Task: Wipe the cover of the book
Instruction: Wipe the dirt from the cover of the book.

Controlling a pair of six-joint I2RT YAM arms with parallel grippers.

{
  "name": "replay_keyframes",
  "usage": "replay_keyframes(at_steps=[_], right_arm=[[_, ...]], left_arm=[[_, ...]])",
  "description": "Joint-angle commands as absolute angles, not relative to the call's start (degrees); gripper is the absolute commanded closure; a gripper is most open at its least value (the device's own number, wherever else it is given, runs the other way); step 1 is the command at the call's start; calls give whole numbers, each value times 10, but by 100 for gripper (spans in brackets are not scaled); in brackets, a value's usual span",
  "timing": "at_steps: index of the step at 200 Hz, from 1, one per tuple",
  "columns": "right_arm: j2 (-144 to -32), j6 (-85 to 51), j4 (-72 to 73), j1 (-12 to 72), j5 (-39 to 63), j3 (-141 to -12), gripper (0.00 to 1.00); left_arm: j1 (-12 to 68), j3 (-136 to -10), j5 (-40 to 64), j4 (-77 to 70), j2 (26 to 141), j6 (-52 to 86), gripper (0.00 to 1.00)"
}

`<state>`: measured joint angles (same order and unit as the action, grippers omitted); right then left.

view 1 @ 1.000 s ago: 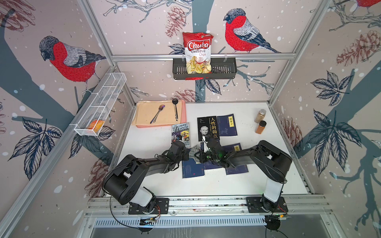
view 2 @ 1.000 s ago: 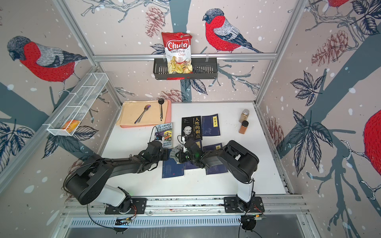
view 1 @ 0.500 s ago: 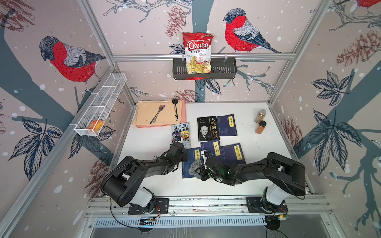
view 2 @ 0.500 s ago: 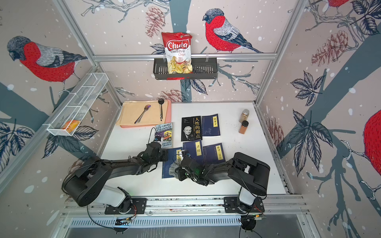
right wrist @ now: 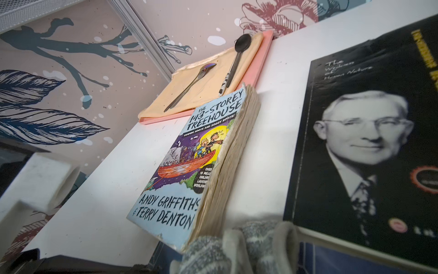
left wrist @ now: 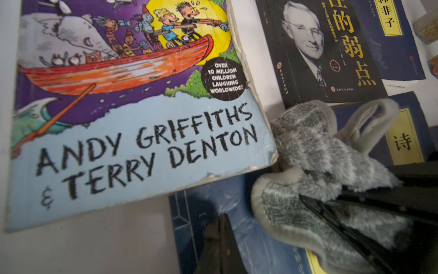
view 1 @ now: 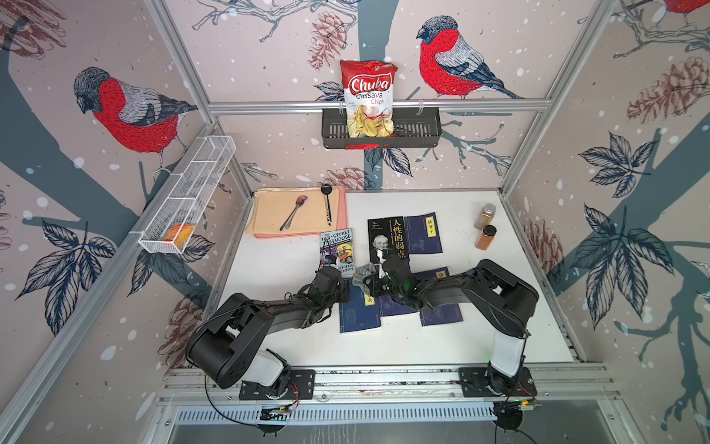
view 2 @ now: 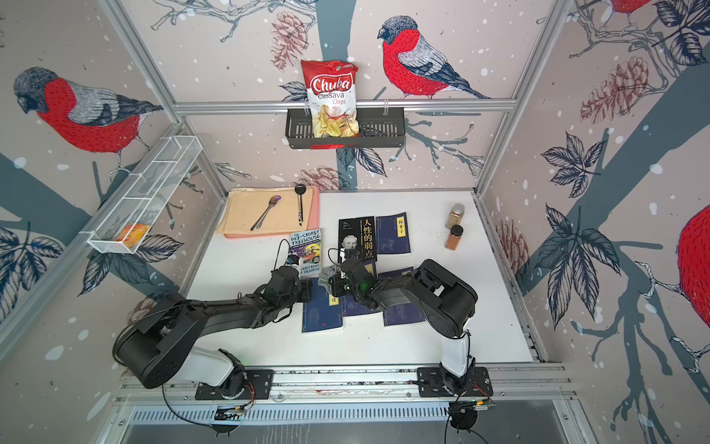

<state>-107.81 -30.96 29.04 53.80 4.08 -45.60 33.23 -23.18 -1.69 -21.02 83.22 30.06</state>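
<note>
A dark blue book (view 1: 359,313) (view 2: 320,315) lies flat near the table's front, leftmost in a row of similar ones. My left gripper (view 1: 342,290) (left wrist: 219,239) is shut, its tips pressed on the cover's far left corner. My right gripper (view 1: 374,284) is shut on a grey fluffy cloth (view 1: 363,273) (left wrist: 308,154) (right wrist: 237,251). The cloth rests on the book's far edge, beside the corner of the treehouse book (left wrist: 142,142). It hides the right jaws in the right wrist view.
Beyond lie the treehouse book (view 1: 337,251), a black portrait book (view 1: 387,238) and a blue book (view 1: 422,234). More blue books (view 1: 440,313) sit under my right arm. Two spice jars (view 1: 486,226) stand at the far right, and a peach tray (view 1: 269,215) holds spoons at the far left.
My right gripper swept the cloth down the blue cover toward the table's front, then back up to its far edge. The left gripper stayed pressed on the book.
</note>
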Motion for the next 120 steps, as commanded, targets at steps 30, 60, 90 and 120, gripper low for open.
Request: replay_keyframes(at_steps=[30, 60, 90, 120], right_arm=[[-983, -362, 152, 674, -12, -332, 93], [-974, -404, 177, 716, -12, -296, 93], [-1011, -381, 206, 682, -1, -315, 93], [-1063, -350, 234, 588, 26, -359, 93]], left_arm=[[331, -234, 5, -136, 874, 305, 100], [331, -236, 14, -149, 891, 308, 100], [331, -235, 18, -146, 884, 310, 100], [331, -219, 16, -149, 861, 316, 100]])
